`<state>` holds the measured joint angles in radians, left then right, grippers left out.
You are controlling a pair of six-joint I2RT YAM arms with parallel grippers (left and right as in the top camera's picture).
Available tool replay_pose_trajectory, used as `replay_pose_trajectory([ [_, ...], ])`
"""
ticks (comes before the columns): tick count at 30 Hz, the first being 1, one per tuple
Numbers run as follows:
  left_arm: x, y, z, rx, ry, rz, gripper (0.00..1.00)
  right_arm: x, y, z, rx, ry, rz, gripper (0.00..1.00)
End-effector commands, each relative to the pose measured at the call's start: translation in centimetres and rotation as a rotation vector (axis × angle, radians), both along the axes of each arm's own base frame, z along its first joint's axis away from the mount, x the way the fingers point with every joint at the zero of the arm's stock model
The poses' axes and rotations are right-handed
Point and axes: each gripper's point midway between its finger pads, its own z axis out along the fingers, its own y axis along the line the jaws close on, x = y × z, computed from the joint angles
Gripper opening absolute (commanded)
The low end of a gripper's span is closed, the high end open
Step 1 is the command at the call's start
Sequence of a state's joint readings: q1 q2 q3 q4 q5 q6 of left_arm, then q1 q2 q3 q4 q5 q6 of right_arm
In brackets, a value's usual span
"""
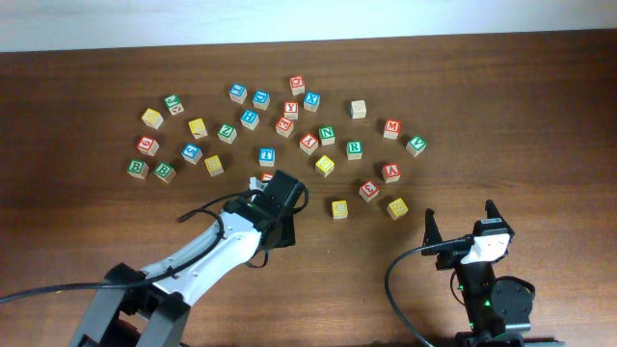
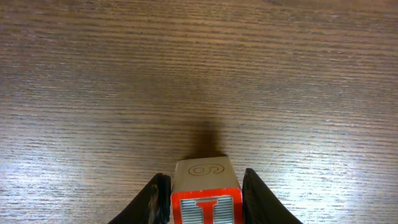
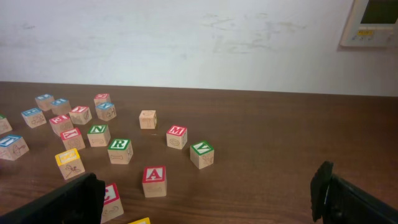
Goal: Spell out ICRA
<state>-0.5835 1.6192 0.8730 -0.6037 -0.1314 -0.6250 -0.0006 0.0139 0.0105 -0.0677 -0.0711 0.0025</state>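
Observation:
My left gripper (image 2: 205, 202) is shut on a red I block (image 2: 206, 208), one finger tight against each side, with bare wood ahead of it. In the overhead view that gripper (image 1: 264, 185) sits just below the block cluster, and only a corner of the I block (image 1: 265, 177) shows. A red C block (image 1: 368, 190), a red A block (image 1: 390, 173) and a green R block (image 1: 354, 148) lie loose to its right. My right gripper (image 1: 463, 220) stands open near the front right, holding nothing. In the right wrist view, the A block (image 3: 154, 175) and the C block (image 3: 111, 194) lie ahead of it.
Many other letter blocks are scattered across the middle and back of the table (image 1: 540, 96), among them two yellow ones (image 1: 338, 208) (image 1: 396, 207), a red M (image 1: 391, 127) and a green V (image 1: 416, 145). A white wall (image 3: 186, 37) stands behind the table.

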Motion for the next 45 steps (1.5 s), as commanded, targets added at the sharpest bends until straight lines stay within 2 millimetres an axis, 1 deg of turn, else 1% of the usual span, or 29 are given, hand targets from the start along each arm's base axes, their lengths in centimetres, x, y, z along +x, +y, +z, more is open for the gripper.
replay_pose_trajectory([
  [1,0.5,-0.2,0.3,0.007,-0.034,-0.040,0.31,0.0,-0.1,-0.2,0.002,0.004,-0.004,0.98],
  [4,0.6,-0.2,0.4,0.005,-0.038,-0.042,0.31,0.0,-0.1,-0.2,0.002,0.004,-0.004,0.98],
  [5,0.7,-0.3,0.4,0.003,-0.043,-0.043,0.35,0.0,-0.1,-0.2,0.002,0.004,-0.004,0.98],
  [6,0.7,-0.4,0.4,0.000,-0.046,-0.042,0.43,0.0,-0.1,-0.2,0.002,0.004,-0.004,0.98],
  [7,0.6,-0.3,0.4,0.001,-0.041,-0.043,0.48,0.0,-0.1,-0.2,0.002,0.004,-0.004,0.98],
  [8,0.3,-0.2,0.3,0.005,-0.027,-0.043,0.52,0.0,-0.1,-0.2,0.002,0.004,-0.004,0.98],
  [9,-0.1,-0.1,0.2,0.005,-0.006,-0.046,0.52,0.0,-0.1,-0.2,0.002,0.004,-0.004,0.98],
  [11,-1.2,-0.4,-0.1,-0.019,0.045,-0.057,0.52,0.0,-0.1,-0.2,0.002,0.004,-0.004,0.98],
  [12,-1.8,-1.0,-0.2,-0.054,0.077,-0.066,0.48,0.0,-0.1,-0.2,0.002,0.004,-0.004,0.98],
  [13,-2.0,-1.0,-0.2,-0.055,0.087,-0.068,0.46,0.0,-0.1,-0.2,0.002,0.004,-0.004,0.98],
  [15,-2.0,-0.6,-0.2,-0.030,0.081,-0.063,0.43,0.0,-0.1,-0.2,0.002,0.004,-0.004,0.98],
  [17,-1.9,-0.5,-0.2,-0.030,0.080,-0.063,0.40,0.0,-0.1,-0.2,0.002,0.004,-0.004,0.98],
  [19,-1.7,-0.6,-0.2,-0.029,0.070,-0.062,0.41,0.0,-0.1,-0.2,0.002,0.004,-0.004,0.98],
  [22,-1.1,-0.1,-0.1,0.002,0.037,-0.053,0.40,0.0,-0.1,-0.2,0.002,0.004,-0.004,0.98],
  [25,-1.0,-0.1,0.0,0.002,0.034,-0.052,0.39,0.0,-0.1,-0.2,0.002,0.004,-0.004,0.98],
  [27,-1.0,-0.1,0.0,0.001,0.033,-0.052,0.36,0.0,-0.1,-0.2,0.002,0.004,-0.004,0.98],
  [34,-1.1,-0.2,-0.1,-0.008,0.040,-0.054,0.35,0.0,-0.1,-0.2,0.002,0.004,-0.004,0.98],
  [36,-1.1,-0.2,-0.1,-0.008,0.039,-0.054,0.32,0.0,-0.1,-0.2,0.002,0.004,-0.004,0.98],
  [40,-1.1,-0.2,-0.1,-0.007,0.039,-0.054,0.32,0.0,-0.1,-0.2,0.002,0.004,-0.004,0.98],
  [43,-1.0,-0.3,-0.1,-0.008,0.038,-0.054,0.36,0.0,-0.1,-0.2,0.002,0.004,-0.004,0.98],
  [45,-1.0,-0.3,-0.1,-0.008,0.037,-0.054,0.35,0.0,-0.1,-0.2,0.002,0.004,-0.004,0.98],
])
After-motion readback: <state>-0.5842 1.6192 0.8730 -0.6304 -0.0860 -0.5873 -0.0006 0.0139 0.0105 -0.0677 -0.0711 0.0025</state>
